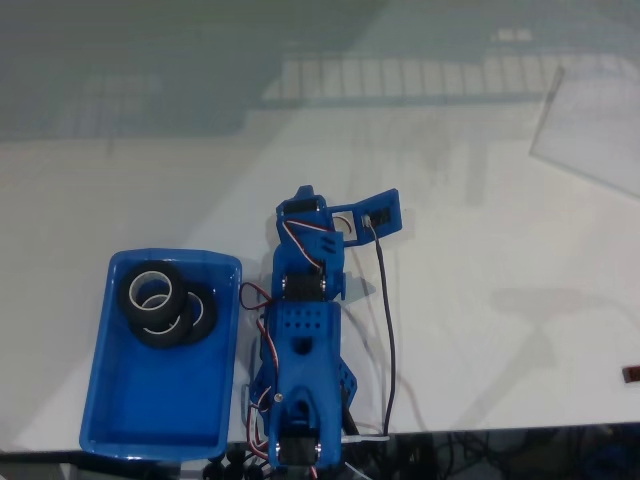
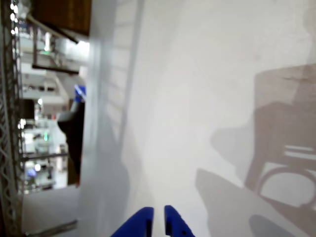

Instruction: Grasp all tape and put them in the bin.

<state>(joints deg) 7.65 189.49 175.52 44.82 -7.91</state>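
Observation:
The bright blue bin (image 1: pixel 110 405) stands at the lower left of the fixed view. Inside its far end, black tape rolls (image 1: pixel 154 293) with white inner cores lie overlapping one another, one of them (image 1: pixel 203 310) leaning to the right. The blue arm is folded up in the middle, to the right of the bin. Its gripper (image 1: pixel 302 194) points away over bare white table, apart from the bin. In the wrist view the two blue fingertips (image 2: pixel 158 217) stand almost together at the bottom edge with nothing between them.
A clear sheet (image 1: pixel 592 125) lies at the back right. A black cable (image 1: pixel 386 320) runs from the wrist camera mount down to the table's front edge. A small dark object (image 1: pixel 632 374) sits at the right border. The arm's shadow (image 2: pixel 276 148) falls on the white tabletop.

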